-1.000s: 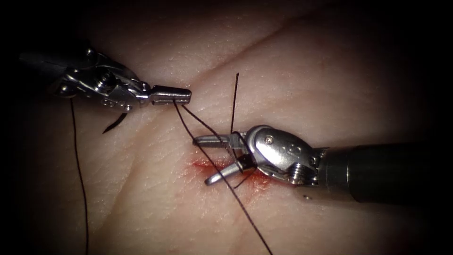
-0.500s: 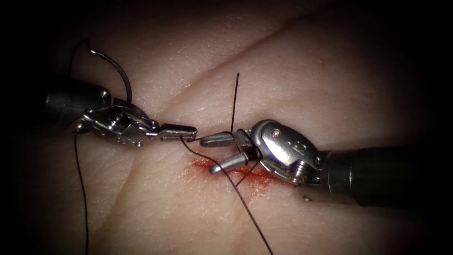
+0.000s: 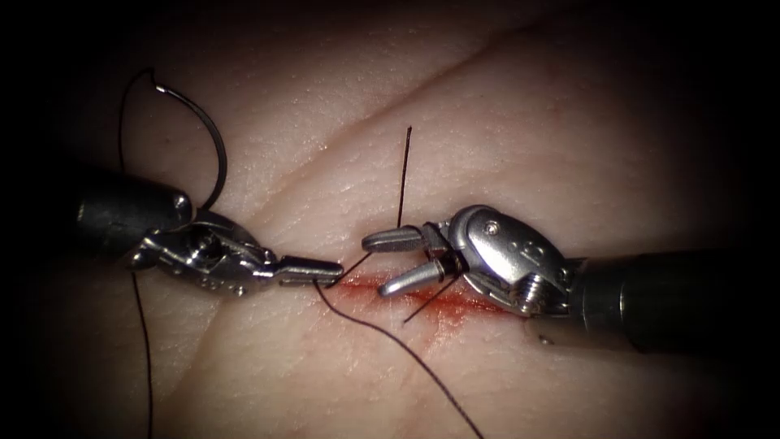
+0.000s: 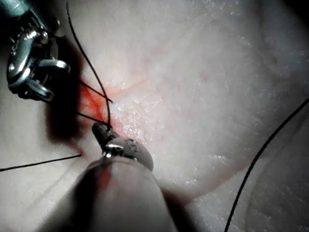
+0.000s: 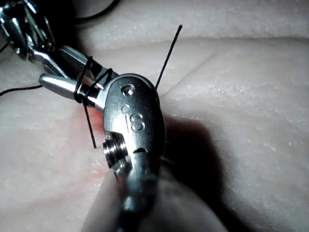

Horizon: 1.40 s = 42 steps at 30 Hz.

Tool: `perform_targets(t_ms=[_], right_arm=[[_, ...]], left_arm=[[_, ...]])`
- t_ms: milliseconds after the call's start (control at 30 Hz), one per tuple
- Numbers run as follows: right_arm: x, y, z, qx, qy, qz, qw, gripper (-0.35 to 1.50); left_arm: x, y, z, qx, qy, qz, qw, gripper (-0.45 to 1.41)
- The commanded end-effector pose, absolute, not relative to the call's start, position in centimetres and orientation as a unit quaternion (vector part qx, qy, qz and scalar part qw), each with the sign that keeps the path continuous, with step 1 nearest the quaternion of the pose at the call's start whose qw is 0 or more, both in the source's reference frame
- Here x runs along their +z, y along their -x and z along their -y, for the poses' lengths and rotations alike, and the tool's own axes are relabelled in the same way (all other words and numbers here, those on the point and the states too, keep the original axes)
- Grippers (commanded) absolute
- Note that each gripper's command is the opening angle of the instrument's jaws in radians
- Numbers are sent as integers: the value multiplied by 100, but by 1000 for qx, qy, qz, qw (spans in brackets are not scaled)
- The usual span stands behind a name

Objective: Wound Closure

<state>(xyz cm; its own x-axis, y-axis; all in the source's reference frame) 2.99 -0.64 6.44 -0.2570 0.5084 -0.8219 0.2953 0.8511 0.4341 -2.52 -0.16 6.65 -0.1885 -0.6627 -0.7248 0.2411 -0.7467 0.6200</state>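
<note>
The left tool (image 3: 331, 270) is shut on the thread (image 3: 382, 332) at the left end of the cut (image 3: 439, 299); its tip (image 4: 100, 128) sits by the red fluid (image 4: 94, 102). The right tool (image 3: 378, 264) stands open over the cut, holding nothing, with thread wound around the base of its jaws (image 5: 89, 82). A short thread tail (image 3: 404, 171) rises behind it. The curved needle (image 3: 213, 134) lies loose on the tissue (image 3: 528, 138) left of the cut, behind the left tool's wrist. Neither tool holds it, and it is not in the tissue.
A long strand of thread (image 3: 146, 358) runs from the needle's end down the left side. Another strand (image 4: 260, 154) crosses the pale tissue. Red fluid (image 3: 455, 307) marks the cut under the right tool. The left tool (image 5: 19, 24) is near the right tool's jaws.
The left tool has moved down and right to the cut's left end, carrying the thread, and the needle has come into view behind it. The right tool has shifted slightly right, jaws still open.
</note>
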Motion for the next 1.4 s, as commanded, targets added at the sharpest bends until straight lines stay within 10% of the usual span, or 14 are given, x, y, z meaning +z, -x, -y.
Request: perform_targets(t_ms=[33, 433, 1400], right_arm=[[649, -306, 68, 95, -256, -788, 553, 44], [643, -312, 72, 150, -215, -771, 581, 96], [663, -271, 68, 319, -171, -686, 631, 96]], left_arm=[[670, 256, 20, -746, -564, 186, 302, -45], [673, 289, 34, -748, -567, 185, 292, -45], [624, 317, 112, -838, -440, 292, 137, -45]])
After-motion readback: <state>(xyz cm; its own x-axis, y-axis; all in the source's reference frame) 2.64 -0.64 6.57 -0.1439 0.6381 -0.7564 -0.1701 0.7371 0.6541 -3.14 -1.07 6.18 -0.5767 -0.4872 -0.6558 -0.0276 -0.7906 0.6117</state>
